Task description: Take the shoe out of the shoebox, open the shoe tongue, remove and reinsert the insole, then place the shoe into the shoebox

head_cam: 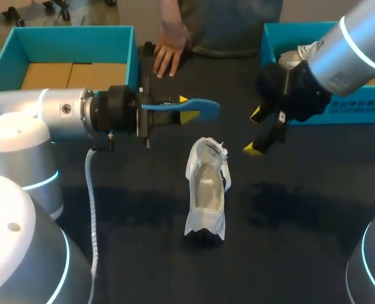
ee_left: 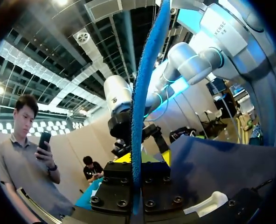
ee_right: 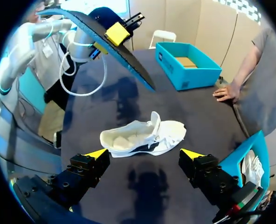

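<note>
Shoe [head_cam: 206,190] is seen lying loose near the middle of the dark counter [head_cam: 289,221], its opening turned up toward the head camera and nothing touching it. The blue insole [head_cam: 206,107] is held out of it, above the counter beyond the shoe's far end. It is pinched near its middle between the yellow tips of the left tool [head_cam: 185,108], and both of its ends jut free. The right tool [head_cam: 253,132] hangs above the counter beside the shoe, its fingers spread wide with nothing between them. A teal shoebox [head_cam: 61,35] stands at the far left, and a second teal box [head_cam: 358,101], with another white shoe [head_cam: 295,58] in it, at the far right. A person's hand [head_cam: 168,57] is rested on the far edge, just beside the left box.

Reinsertion is judged to be the step in hand, and most trouble would arise there. As the shoe is unheld, it could be pushed along or rolled over by the insole's tip unless it is first steadied by the right tool. Being gripped near its middle only, the insole could be folded at the collar, caught on the tongue or laces, or twisted out of the pinch. The hand is near the left arm and could be struck by a wide swing.
</note>
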Controlling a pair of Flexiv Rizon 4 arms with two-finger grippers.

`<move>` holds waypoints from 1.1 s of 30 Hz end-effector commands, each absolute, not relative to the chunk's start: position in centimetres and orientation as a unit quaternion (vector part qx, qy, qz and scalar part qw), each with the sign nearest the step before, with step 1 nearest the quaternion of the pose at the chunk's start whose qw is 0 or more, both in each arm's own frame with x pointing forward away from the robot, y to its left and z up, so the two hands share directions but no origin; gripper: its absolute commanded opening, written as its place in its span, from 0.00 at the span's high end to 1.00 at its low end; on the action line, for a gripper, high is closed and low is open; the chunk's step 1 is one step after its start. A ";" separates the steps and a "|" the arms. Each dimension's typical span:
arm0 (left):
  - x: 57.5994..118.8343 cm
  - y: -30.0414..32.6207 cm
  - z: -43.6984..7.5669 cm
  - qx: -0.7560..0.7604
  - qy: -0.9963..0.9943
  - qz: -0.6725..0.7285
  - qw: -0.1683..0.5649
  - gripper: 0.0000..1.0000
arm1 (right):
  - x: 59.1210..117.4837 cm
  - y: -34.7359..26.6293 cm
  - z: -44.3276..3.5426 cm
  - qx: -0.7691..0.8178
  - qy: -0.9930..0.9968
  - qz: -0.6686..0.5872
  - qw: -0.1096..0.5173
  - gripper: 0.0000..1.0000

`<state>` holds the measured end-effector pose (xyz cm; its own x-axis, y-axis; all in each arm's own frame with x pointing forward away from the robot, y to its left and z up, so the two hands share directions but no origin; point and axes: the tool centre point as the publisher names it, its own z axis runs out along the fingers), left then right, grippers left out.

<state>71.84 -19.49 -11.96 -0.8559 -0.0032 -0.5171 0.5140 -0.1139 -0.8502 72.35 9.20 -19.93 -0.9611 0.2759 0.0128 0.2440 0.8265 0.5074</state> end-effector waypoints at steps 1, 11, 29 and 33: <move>71.4 -19.5 -12.1 0.196 0.640 -0.720 0.184 1.00 | 72.3 9.5 -19.8 0.138 0.956 0.255 0.032 0.00; 71.4 -19.5 -12.1 0.196 0.640 -0.720 0.184 1.00 | 72.3 9.5 -19.8 0.138 0.956 0.255 0.032 0.00; 67.8 -20.2 -13.3 0.222 0.671 -0.683 0.181 1.00 | 72.8 7.4 -22.5 -0.024 0.970 0.214 0.111 0.00; 67.0 -20.5 -14.7 0.214 0.676 -0.685 0.170 1.00 | 72.6 7.4 -23.7 -0.043 0.969 0.218 0.105 0.00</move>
<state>67.77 -20.44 -13.85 -0.8461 0.0676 -0.5287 0.5277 -0.0334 -0.8488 72.45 7.53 -22.60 -0.9748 -0.0290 -0.2211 -0.1181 0.9081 0.4017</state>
